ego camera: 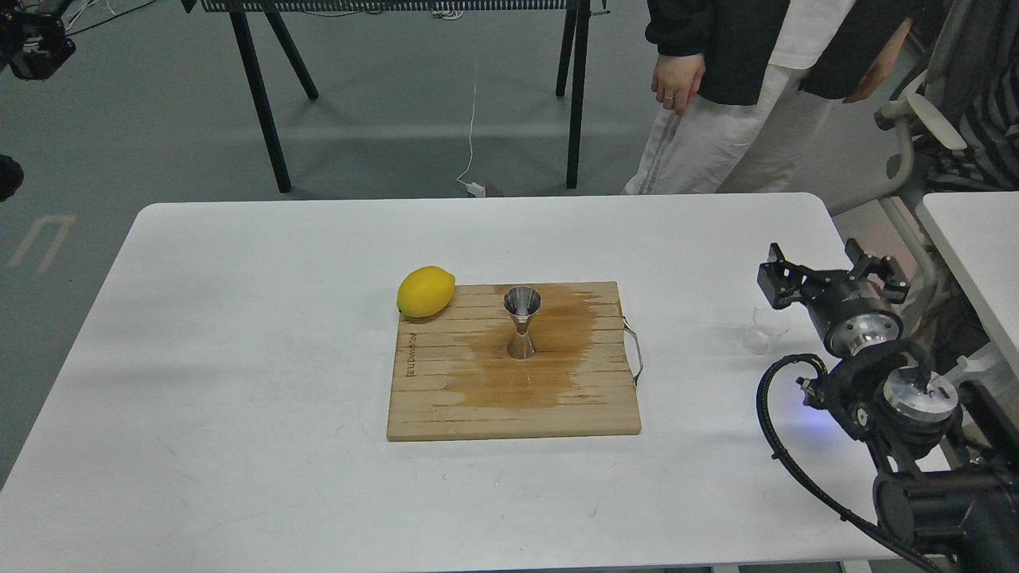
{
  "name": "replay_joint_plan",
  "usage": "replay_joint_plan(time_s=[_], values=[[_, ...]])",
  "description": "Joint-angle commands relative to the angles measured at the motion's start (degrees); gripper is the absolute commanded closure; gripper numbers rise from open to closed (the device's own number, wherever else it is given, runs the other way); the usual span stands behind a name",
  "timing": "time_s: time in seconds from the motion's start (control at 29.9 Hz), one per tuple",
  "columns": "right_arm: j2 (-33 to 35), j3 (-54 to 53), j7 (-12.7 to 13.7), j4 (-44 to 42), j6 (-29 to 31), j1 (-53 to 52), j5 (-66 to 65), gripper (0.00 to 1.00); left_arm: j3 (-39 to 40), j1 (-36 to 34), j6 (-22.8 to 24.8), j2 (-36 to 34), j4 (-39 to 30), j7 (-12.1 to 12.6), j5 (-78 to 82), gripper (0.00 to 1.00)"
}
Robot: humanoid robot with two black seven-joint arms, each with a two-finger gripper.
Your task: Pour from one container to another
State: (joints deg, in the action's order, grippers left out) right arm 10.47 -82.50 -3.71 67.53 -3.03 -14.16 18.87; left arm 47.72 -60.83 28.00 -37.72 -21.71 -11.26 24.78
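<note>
The small clear glass cup (764, 329) stands upright on the white table (239, 334), to the right of the wooden board. The shiny steel jigger (522, 321) stands upright in the middle of the wooden cutting board (446, 398), on a brown wet stain. My right gripper (829, 268) hangs open above and slightly right of the cup, apart from it, with nothing between its fingers. My left gripper is out of view.
A yellow lemon (426, 291) rests at the board's back left corner. A person (732, 87) stands behind the table's far right side. A second white table (975, 247) and a chair are at the right.
</note>
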Motion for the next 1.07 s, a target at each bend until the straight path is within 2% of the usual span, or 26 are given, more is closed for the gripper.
replay_joint_plan(time_s=[0.0,0.2,0.33,0.4,0.5,0.67,1.04], values=[[4.2,4.5,0.5,-1.1,3.8,-6.9,-1.2,0.03,0.0,0.5,0.0,0.5,0.1,-0.3,0.0,0.01],[7.1,14.6,0.4,-6.7,10.6,-15.8,-4.4,0.02,0.4,3.9,0.0,2.8,0.5,-1.1,-2.0,0.01],[7.5,18.5,0.5,-15.2,18.8,-18.9,-10.9,0.02,0.4,7.9,0.0,4.4,0.6,-2.1,-6.2,0.01],[7.6,19.3,0.5,-20.1,23.1,-20.6,-13.5,0.02,0.4,9.4,0.0,5.9,0.8,-3.3,-7.3,0.01],[8.3,19.4,0.5,-27.7,26.8,-23.2,-15.6,0.02,0.4,10.1,0.0,8.4,1.2,-4.4,-7.6,0.01],[8.5,22.6,0.1,-36.3,27.0,-27.9,-15.7,0.02,0.4,11.7,0.0,13.1,3.7,-6.0,-8.2,0.01],[7.5,24.1,-0.2,-36.2,26.8,-28.2,-15.5,0.02,0.5,12.7,0.0,13.9,4.0,-6.5,-9.5,0.01]])
